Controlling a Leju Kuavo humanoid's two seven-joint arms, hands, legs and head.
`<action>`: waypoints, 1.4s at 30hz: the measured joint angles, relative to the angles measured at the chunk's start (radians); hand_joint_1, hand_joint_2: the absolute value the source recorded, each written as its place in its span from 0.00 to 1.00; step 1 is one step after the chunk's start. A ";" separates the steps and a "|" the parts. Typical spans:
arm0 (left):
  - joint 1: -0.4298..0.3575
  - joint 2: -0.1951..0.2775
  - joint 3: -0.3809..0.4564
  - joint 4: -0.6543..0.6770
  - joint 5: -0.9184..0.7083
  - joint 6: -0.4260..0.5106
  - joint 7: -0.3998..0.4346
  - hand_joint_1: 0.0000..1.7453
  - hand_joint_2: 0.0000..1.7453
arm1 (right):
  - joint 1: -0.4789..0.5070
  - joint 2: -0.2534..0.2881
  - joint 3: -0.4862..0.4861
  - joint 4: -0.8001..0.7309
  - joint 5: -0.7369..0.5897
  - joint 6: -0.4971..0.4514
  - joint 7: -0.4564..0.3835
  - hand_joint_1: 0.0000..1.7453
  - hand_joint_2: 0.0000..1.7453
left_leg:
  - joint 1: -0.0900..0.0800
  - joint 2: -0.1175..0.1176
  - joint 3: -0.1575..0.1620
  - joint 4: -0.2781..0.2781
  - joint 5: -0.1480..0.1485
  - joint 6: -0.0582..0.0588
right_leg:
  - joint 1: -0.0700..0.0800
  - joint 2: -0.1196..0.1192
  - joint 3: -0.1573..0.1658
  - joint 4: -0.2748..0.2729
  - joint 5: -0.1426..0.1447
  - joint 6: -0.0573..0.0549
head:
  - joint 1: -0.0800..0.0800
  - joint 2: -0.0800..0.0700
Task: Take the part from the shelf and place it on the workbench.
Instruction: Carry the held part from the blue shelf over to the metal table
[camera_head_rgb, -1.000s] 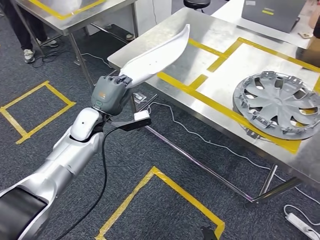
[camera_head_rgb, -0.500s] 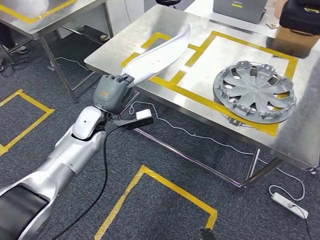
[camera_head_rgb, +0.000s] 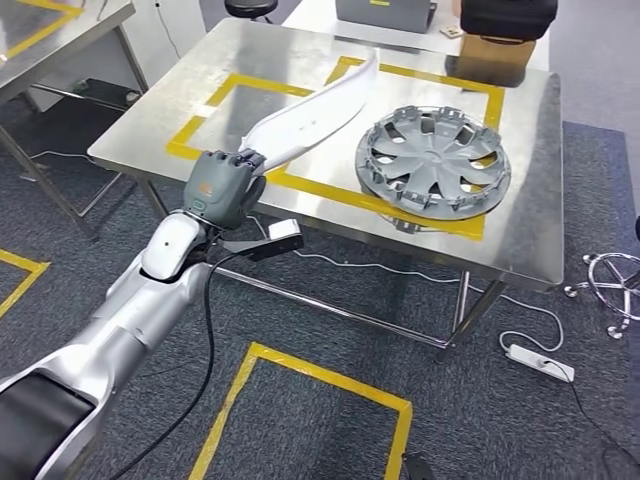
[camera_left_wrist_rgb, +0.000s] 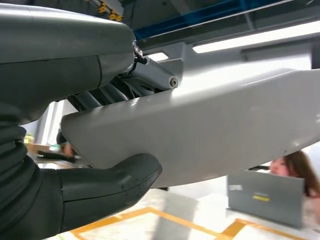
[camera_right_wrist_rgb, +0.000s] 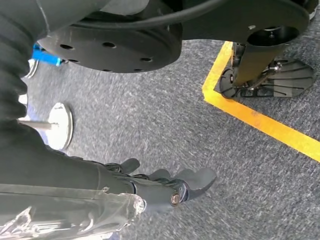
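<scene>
My left hand grips one end of a long, curved white part, held out in front of the near left side of the steel workbench. The part's far end reaches over the yellow-taped area of the bench top. In the left wrist view the white part lies between the thumb and the darker fingers above it. My right hand hangs over the grey carpet with its fingers stretched out and nothing in them.
A grey wheel cover lies on the bench inside a yellow tape frame. A laptop and a black bag on a box stand at the back. A power strip, cables and a stool base lie on the floor.
The camera has turned, so the workbench and wheel cover now sit further left and more centred in the picture. My left hand still holds the white part the same way.
</scene>
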 joint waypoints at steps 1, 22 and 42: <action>-0.001 0.000 0.000 0.000 0.000 0.000 0.000 1.00 1.00 | -0.001 0.000 0.000 0.000 0.000 0.000 0.000 0.00 1.00 | 0.001 -0.013 0.011 -0.024 0.001 0.003 | -0.001 0.010 -0.004 0.000 0.002 0.007 | -0.001 0.000; -0.001 -0.009 -0.001 0.000 0.008 -0.010 0.005 1.00 1.00 | 0.010 0.001 0.000 0.000 0.028 -0.031 0.013 0.00 1.00 | -0.017 0.129 0.029 -0.056 0.010 0.046 | 0.007 -0.127 0.019 -0.013 -0.013 0.016 | 0.007 0.000; 0.001 -0.008 -0.001 0.000 0.024 -0.027 0.004 1.00 1.00 | 0.011 0.002 0.000 0.000 0.030 -0.032 0.015 0.00 1.00 | -0.017 0.129 0.034 -0.071 0.020 0.009 | 0.007 -0.128 0.020 -0.017 -0.004 0.008 | 0.008 0.000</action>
